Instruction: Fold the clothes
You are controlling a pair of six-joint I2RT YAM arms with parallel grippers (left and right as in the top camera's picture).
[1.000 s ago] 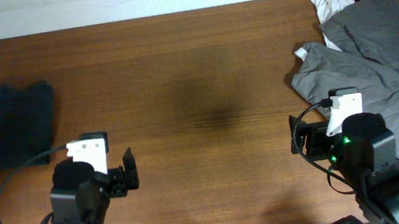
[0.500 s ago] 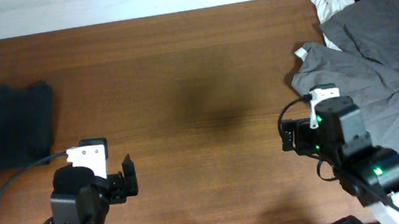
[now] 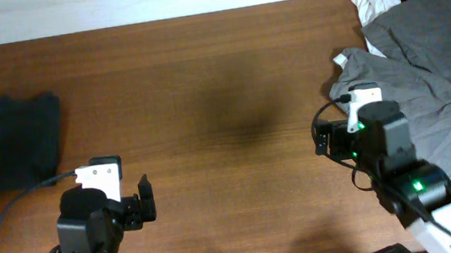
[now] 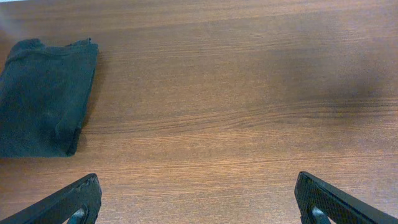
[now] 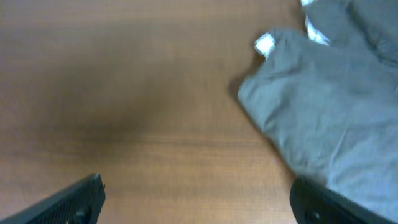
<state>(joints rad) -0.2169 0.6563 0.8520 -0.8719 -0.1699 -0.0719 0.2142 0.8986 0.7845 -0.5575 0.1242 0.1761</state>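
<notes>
The black folded soft-fabric T-shirt (image 3: 19,141) lies as a compact rectangle at the left of the brown wooden surface (image 3: 218,59), well apart from both grippers. It looks light, limp and unbreakable, and is best pinched at an edge or corner. Both the left gripper (image 4: 198,190) and the right gripper (image 5: 196,186) gape wide and hold nothing. No containers show.

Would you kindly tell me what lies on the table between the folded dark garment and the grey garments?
Nothing: in the overhead view, only bare wooden table separates the folded dark garment from the grey garments.
</notes>
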